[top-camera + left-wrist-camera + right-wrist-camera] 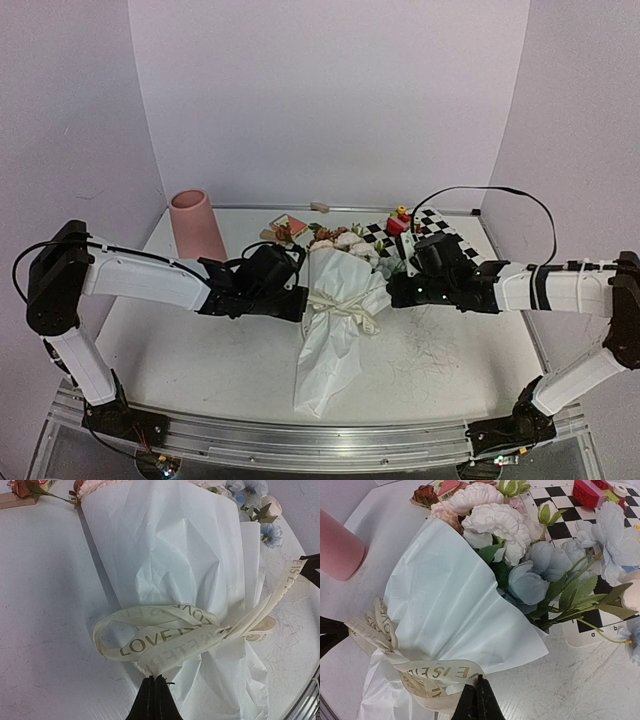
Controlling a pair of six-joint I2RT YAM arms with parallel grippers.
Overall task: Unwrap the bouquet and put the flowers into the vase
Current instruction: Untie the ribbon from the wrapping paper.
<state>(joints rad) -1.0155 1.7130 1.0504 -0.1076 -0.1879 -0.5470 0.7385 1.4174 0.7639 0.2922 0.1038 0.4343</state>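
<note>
The bouquet lies in the middle of the table, its white paper tied at the waist with a cream ribbon. The flowers point toward the back wall; pink, white and blue heads stick out of the wrap. My left gripper is shut on one ribbon tail at the bouquet's left side. On the right side, my right gripper is shut on the other ribbon tail. The pink vase stands upright at the back left, apart from both arms.
A black-and-white checkered mat lies at the back right, partly under the flower heads. Red and yellow toy blocks sit on it. A small card and a loose brown rose lie behind the bouquet.
</note>
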